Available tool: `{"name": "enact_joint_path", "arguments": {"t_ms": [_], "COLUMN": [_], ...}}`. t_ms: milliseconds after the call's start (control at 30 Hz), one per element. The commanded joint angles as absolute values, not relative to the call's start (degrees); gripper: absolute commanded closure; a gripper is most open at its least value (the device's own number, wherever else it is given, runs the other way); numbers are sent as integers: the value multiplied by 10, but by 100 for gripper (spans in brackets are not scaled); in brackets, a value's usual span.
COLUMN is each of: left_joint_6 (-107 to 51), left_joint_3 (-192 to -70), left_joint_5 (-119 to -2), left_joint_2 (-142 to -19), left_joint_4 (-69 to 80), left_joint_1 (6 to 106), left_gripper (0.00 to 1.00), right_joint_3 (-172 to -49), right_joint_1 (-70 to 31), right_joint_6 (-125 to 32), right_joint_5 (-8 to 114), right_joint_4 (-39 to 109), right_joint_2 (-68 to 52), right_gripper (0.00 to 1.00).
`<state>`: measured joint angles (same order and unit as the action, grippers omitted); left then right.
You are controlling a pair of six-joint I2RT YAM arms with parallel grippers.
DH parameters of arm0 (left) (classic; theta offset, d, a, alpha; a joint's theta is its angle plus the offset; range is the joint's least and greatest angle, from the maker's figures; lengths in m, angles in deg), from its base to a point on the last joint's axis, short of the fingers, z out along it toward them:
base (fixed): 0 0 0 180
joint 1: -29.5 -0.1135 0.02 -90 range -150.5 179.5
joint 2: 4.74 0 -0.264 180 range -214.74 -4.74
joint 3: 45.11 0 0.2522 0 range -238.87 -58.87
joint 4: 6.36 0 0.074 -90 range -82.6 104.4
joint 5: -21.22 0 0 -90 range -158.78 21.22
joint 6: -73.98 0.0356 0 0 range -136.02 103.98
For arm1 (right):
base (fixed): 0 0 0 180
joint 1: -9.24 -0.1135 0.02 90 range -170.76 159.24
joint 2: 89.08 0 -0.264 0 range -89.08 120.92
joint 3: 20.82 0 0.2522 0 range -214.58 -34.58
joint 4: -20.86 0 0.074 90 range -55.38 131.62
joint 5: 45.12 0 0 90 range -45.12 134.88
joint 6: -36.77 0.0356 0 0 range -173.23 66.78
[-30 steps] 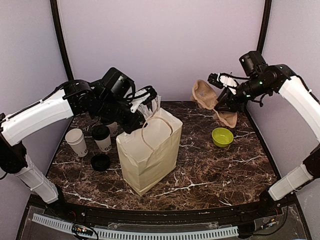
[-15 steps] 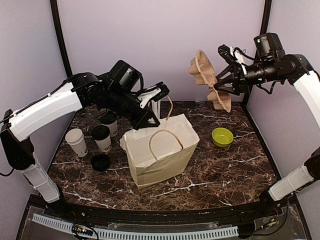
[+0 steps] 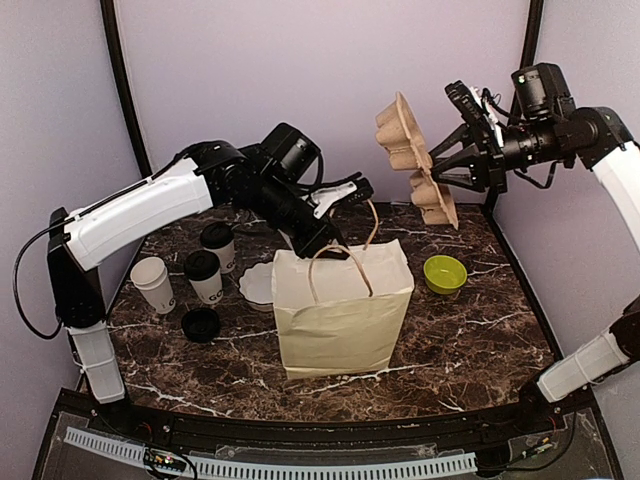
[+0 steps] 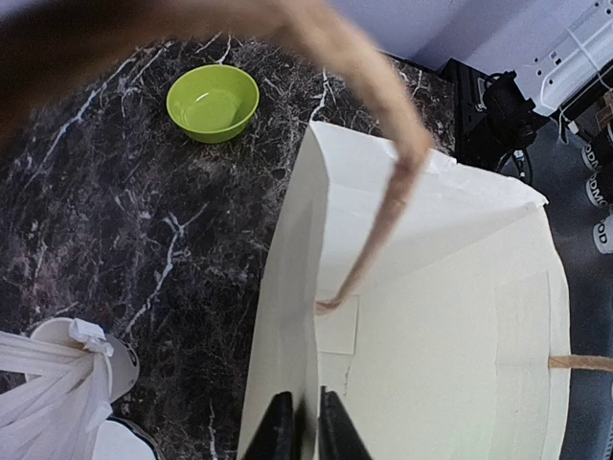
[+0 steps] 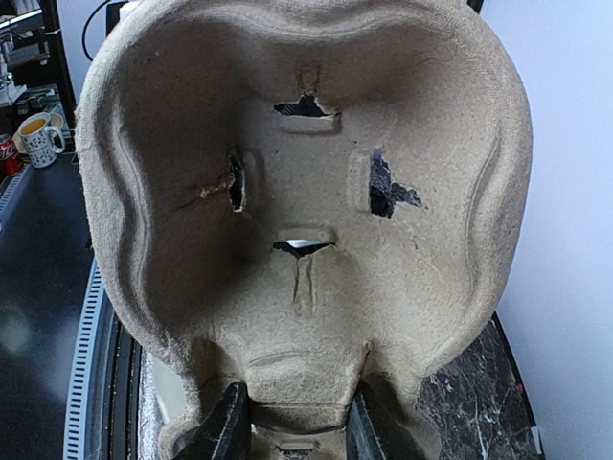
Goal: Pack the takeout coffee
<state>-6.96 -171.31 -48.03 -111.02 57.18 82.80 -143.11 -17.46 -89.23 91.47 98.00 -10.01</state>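
Two takeout coffee cups, white with black lids, stand at the left: one (image 3: 205,276) in front, the other (image 3: 218,243) behind it. My left gripper (image 3: 330,236) (image 4: 305,433) is shut on the back top rim of the cream paper bag (image 3: 340,312) (image 4: 441,326). The bag stands upright and open in the middle, its handles (image 4: 383,220) up. High at the right, my right gripper (image 3: 468,165) (image 5: 292,424) is shut on the narrow middle of a brown pulp cup carrier (image 3: 412,158) (image 5: 306,192), held on edge in the air.
An open white cup (image 3: 152,283) sits left of the coffees and a loose black lid (image 3: 200,323) in front of them. Between the cups and the bag lies a white scalloped bowl (image 3: 257,284). A green bowl (image 3: 444,273) (image 4: 213,103) sits right of the bag.
My left gripper has pulled the bag rightward and stood it upright with its mouth open. My right gripper has lifted the carrier off the table and holds it high.
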Motion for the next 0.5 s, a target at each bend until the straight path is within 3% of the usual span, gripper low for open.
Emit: {"name": "enact_joint_path", "arguments": {"t_ms": [0, 33, 167, 467], "left_joint_6": [-50, -51, -55, -71], "left_joint_3": [-1741, -1743, -1740, -1679], "left_joint_5": [-480, -491, -522, -570], "left_joint_2": [-1114, -1112, -1093, -981], "left_joint_4": [593, 592, 583, 538], "left_joint_1": [822, 821, 817, 816], "left_gripper": [79, 68, 49, 31], "right_joint_3": [-1445, -1444, -1442, -1455], "right_joint_1": [-188, -192, -210, -259], "right_joint_6": [-901, -902, -903, -902], "right_joint_5": [964, 965, 964, 937], "right_joint_4": [987, 987, 985, 980], "right_joint_2": [-103, -101, -88, -59], "right_gripper": [67, 67, 66, 66]}}
